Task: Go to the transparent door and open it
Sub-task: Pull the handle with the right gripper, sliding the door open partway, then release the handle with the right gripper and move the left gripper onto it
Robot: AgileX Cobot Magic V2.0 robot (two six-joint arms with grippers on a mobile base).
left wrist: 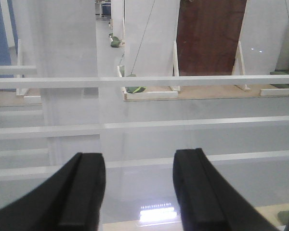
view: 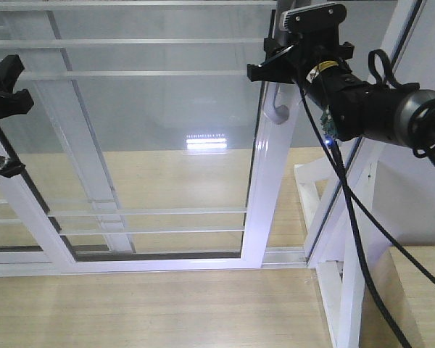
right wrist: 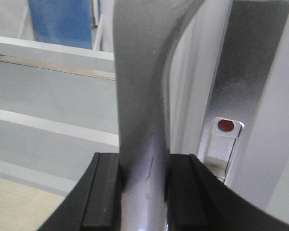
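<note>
The transparent door [view: 159, 145] is a glass panel in a glossy white frame with thin white bars. Its curved grey-silver pull handle [view: 279, 112] sits on the right stile [view: 268, 188]. My right gripper [view: 277, 70] is shut on that handle. In the right wrist view the handle [right wrist: 142, 96] runs up between the two black pads [right wrist: 103, 192], which press on it from both sides, with the right gripper [right wrist: 143, 192] closed round it. My left gripper [view: 0, 127] is at the far left edge, open and empty. In the left wrist view it [left wrist: 139, 192] faces the barred glass [left wrist: 144, 139].
A white frame post [view: 362, 188] and its foot stand right of the door. A wooden box [view: 420, 297] is at the lower right. A black cable [view: 348, 217] hangs from the right arm. A latch with a red dot [right wrist: 225, 126] is beside the handle. The floor track [view: 130, 264] runs below.
</note>
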